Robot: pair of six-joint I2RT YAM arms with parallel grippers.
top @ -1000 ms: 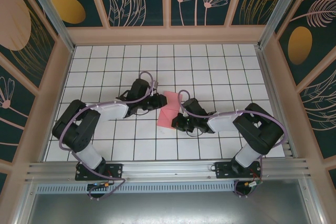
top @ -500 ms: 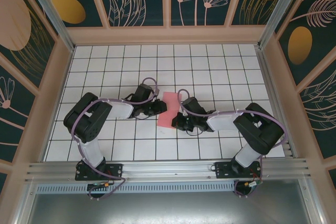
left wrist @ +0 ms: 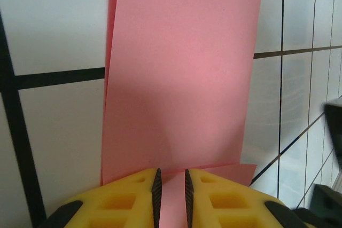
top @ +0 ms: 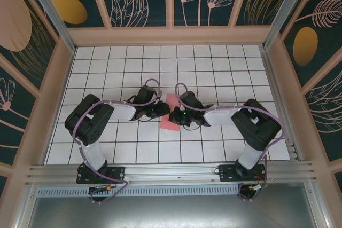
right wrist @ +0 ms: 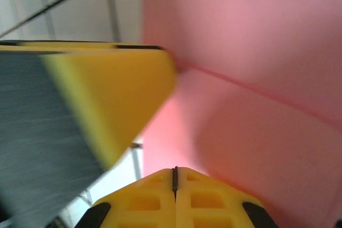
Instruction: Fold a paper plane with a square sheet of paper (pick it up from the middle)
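Observation:
The pink sheet of paper lies on the white grid table, folded into overlapping layers, with a crease across it. No plane shape can be made out in it. My left gripper sits on the sheet's left edge. In the left wrist view its yellow fingertips stand a narrow gap apart, with flat pink paper showing through the gap. My right gripper is shut, tips together low over the paper. The left gripper's finger is close beside it.
The table is walled in by patterned panels on three sides. An aluminium rail runs along the near edge by the arm bases. Open tiles lie behind and in front of the paper.
My right gripper has slid left over the paper toward the left gripper and covers more of the sheet. The left arm's elbow moved right early on, then held still.

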